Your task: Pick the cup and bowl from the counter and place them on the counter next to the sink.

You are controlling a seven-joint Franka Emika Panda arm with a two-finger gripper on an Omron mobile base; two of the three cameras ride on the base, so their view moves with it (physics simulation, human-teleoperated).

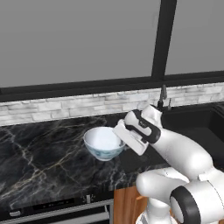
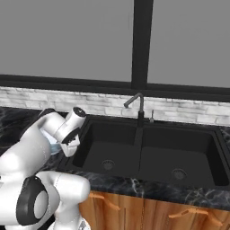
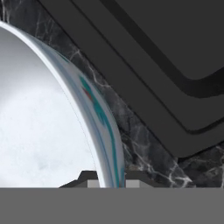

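- Bowl point(image 1: 103, 143) first, in your left base view: you see it white with a faint blue pattern on its outer wall, on or just over the black marble bench point(image 1: 39, 162); you cannot tell from here whether its foot touches the top. It sits around the middle of the bench's depth, just left of the sink point(image 1: 199, 124). The gripper point(image 1: 123, 139) meets the bowl's right rim, and the white arm reaches in from the lower right. A dark faucet point(image 1: 163, 97) stands at the back edge, in front of the pale brick splashback point(image 1: 65, 107).
- In your right base view the arm covers most of the bowl; you see just a sliver of its pale bluish wall point(image 2: 54, 148) left of the hand. The gripper point(image 2: 67, 144) points down at the bench strip beside the left basin of the black double sink point(image 2: 148, 150). The curved faucet point(image 2: 137, 108) rises behind the divider between the basins, and brown cabinet fronts point(image 2: 148, 211) run under the front edge.
- In your hand view the bowl's rim point(image 3: 94, 118) passes straight between the two dark fingertips point(image 3: 87, 177), one inside the bowl and one outside. The gripper point(image 3: 110, 178) is narrowed onto that rim, holding the bowl. To the right you see veined bench point(image 3: 144, 148) and then the stepped edge of the sink point(image 3: 175, 65).
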